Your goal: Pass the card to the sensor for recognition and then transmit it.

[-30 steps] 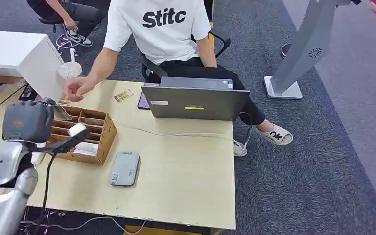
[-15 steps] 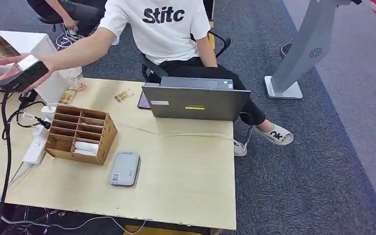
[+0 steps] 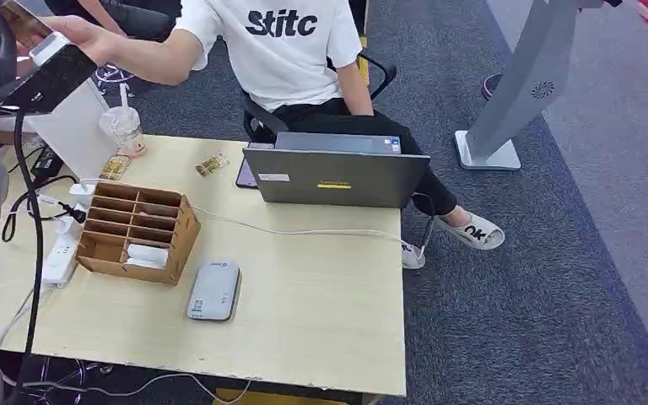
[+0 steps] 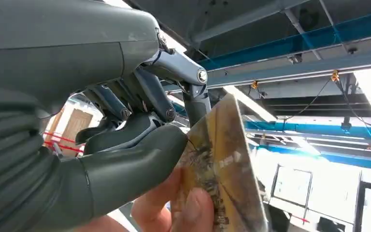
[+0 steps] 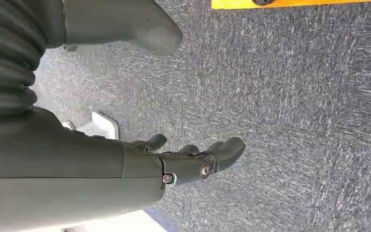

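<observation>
My left robot hand (image 4: pixel 140 145) pinches the card (image 4: pixel 222 169) w/ thumb & fingers; a person's hand (image 4: pixel 174 212) grips it too. My right robot hand (image 5: pixel 193 159) hangs over carpet, fingers loosely apart, holding nothing.

Bare tabletop (image 3: pixel 321 304) lies open on the near right, while the cardboard organizer (image 3: pixel 139 229) and grey card reader (image 3: pixel 214 291) crowd the near left, and the laptop (image 3: pixel 335 173), its cable (image 3: pixel 304 230) and the seated person (image 3: pixel 283 51) block the far side.

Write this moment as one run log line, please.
phase: handover | left hand: holds card | person's hand: on card too | right hand: empty, over carpet | sensor: on table
</observation>
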You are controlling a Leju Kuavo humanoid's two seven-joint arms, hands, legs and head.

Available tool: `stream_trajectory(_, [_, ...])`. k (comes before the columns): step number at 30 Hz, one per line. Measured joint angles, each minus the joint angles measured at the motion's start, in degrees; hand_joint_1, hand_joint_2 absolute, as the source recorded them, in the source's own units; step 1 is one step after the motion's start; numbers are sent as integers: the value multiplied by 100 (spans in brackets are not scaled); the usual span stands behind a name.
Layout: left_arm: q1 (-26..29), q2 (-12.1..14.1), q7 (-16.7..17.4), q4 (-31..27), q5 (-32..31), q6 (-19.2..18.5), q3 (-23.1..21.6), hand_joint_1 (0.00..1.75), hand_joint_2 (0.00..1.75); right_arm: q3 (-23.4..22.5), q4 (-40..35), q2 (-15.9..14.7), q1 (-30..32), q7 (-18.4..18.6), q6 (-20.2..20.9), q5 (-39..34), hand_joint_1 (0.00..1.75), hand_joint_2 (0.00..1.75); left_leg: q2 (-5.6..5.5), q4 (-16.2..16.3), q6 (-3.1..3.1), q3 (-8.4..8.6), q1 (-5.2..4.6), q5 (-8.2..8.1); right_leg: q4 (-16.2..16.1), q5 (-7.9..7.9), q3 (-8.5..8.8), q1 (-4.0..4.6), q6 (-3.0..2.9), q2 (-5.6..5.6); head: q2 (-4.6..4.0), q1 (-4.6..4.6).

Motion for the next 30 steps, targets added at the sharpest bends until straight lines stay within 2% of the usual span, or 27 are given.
stream_trajectory(8, [-28,-87,-72,4,594,13,2,175,175,-22,0,0,0,24,44,44,0,175,0,0,0,-2,0,0,0,0,0,-1,0,0,0,0])
stream_trajectory(9, [-27,-92,-118,4,636,20,2,169,175,-24,0,2,0,26,57,46,0,175,-1,0,0,-2,0,0,-1,0,0,-1,0,-1,0,0])
stream_trajectory(13, [-16,-103,-171,4,725,41,2,70,175,-26,0,2,-1,39,94,74,0,175,-1,0,0,-3,0,0,-1,0,0,-1,0,-1,0,0])
stream_trajectory(14, [-8,-107,-195,4,754,44,2,63,175,-26,0,0,-1,39,98,76,0,175,-1,0,0,-3,0,0,-1,0,0,0,0,-1,0,-2])
stream_trajectory(15, [0,-114,-201,4,769,46,2,0,175,-26,0,2,-1,39,107,76,0,175,-2,0,0,-3,0,0,0,0,0,0,0,-1,0,0])
stream_trajectory(30, [345,-133,-367,-111,937,461,2,0,175,-28,0,2,-2,24,177,149,0,175,-4,0,0,-4,0,0,0,0,2,0,0,-5,0,0])
